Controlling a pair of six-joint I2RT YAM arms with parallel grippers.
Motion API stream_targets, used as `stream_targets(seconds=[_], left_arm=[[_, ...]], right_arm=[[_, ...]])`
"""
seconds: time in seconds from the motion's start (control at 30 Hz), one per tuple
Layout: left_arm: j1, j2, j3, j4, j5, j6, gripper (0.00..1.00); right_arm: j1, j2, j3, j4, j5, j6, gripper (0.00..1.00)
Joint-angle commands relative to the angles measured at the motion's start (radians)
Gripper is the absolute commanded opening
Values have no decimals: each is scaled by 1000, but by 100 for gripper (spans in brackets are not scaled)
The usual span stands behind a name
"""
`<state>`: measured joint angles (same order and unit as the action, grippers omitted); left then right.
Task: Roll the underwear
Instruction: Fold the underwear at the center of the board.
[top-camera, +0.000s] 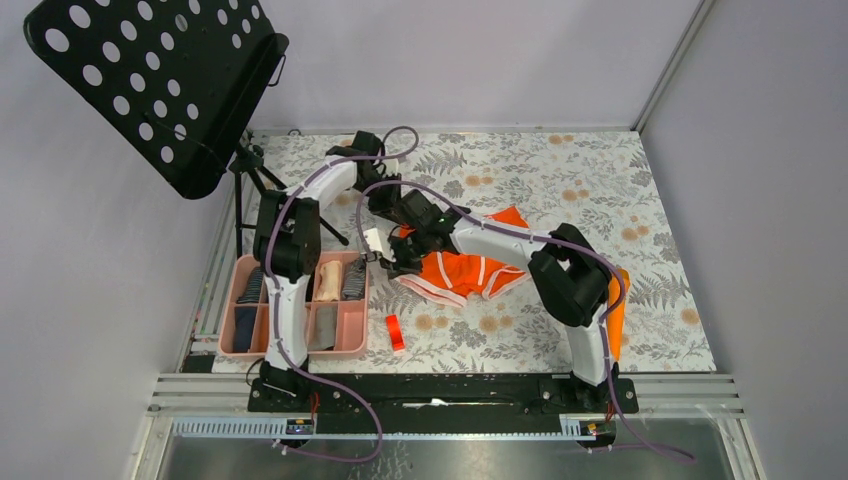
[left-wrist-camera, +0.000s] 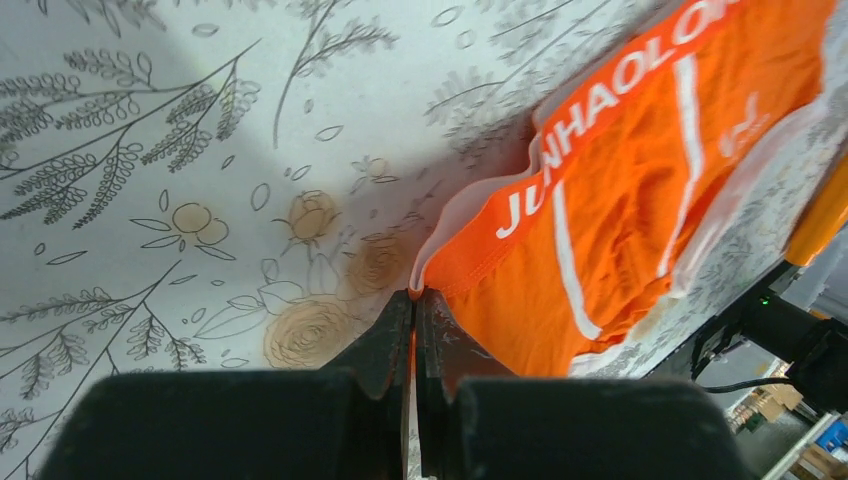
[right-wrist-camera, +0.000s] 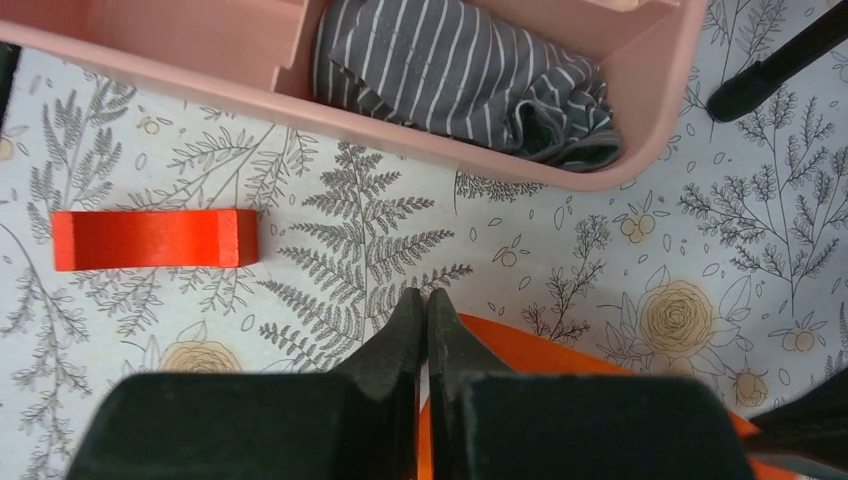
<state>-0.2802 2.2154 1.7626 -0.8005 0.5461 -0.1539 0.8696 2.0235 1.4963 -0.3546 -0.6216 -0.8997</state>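
Found the left gripper (left-wrist-camera: 413, 296) nearest, fingers pressed together on the waistband corner of the orange underwear (left-wrist-camera: 620, 200). Noted a pink bin (top-camera: 229, 318) at the left edge of the table (top-camera: 600, 180), with striped underwear (right-wrist-camera: 460, 75) bundled in a corner compartment. Saw a red block (right-wrist-camera: 150, 239) lying near the bin, touching nothing. Caught the right gripper (right-wrist-camera: 425, 298) pinched shut above the orange edge, close to the bin's rim. Saw the orange garment spread mid-table, with bare patterned cloth behind it.
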Motion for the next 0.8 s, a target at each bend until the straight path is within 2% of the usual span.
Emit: stream_targets(seconds=[0.0,0.1,0.23,0.4,0.53,0.77], left_arm=[[-3,-110,90,8,55,6,0],[-30,-144,105,66,78,-17,0],[-75,-89,184,72,74,-53,0],[-124,-34,231,100,47,-100,0],[-181,5,268,154,-39,-168,0],[-259,140,438,244,-91,-254,0]], right_arm=[[9,-97,33,-5,-63,91,0],[-5,-143,15,12,-54,134,0],[-70,-222,-22,4,-63,161,0],[-157,-332,-106,-46,-57,121,0],[-227,-403,-180,-70,-54,108,0],[-345,-519,-323,-144,-17,10,0]])
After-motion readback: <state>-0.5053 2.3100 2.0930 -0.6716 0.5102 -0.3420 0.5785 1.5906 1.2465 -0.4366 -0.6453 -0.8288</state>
